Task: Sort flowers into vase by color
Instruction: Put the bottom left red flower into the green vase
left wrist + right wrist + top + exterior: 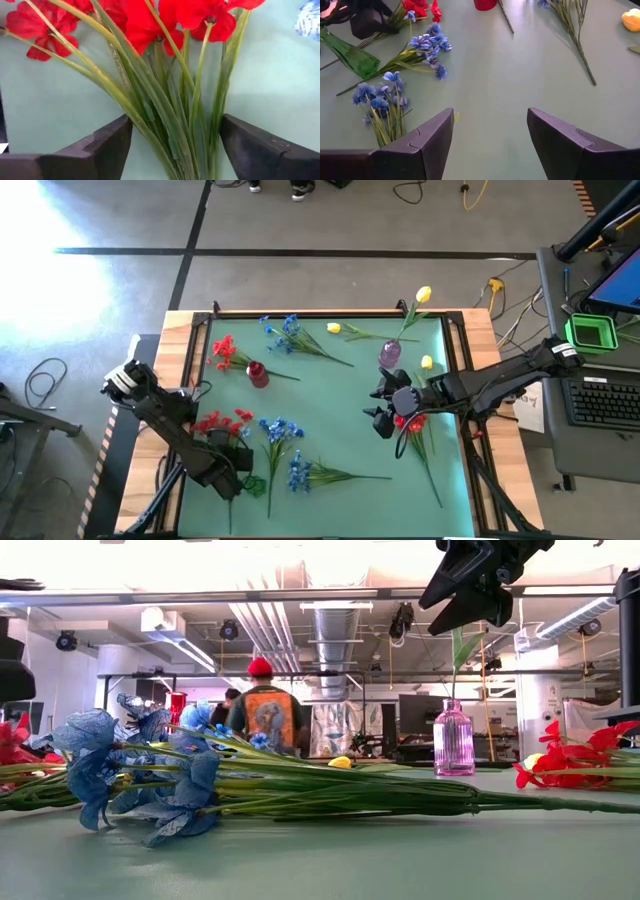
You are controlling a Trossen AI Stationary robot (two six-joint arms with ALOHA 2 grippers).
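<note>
A red flower cluster (222, 423) lies on the green mat at the near left, blooms (150, 20) toward the far side. My left gripper (175, 132) (235, 452) points down over its green stems (165, 110), open, one finger on each side and apart from them. My right gripper (383, 415) (490, 120) hangs open above the mat right of centre, nothing between its fingers. A purple vase (390, 355) (453, 740) stands at the far right with a yellow flower (423, 295) in it. Blue flowers (280, 430) (427, 45) lie near the middle.
A red vase (257, 374) stands beside another red cluster (224, 350). A green vase (347, 57) lies on its side by the left gripper. More blue flowers (285, 332) (298, 470), yellow buds (334, 328) (427, 362) and red flowers (412, 422) lie around the mat.
</note>
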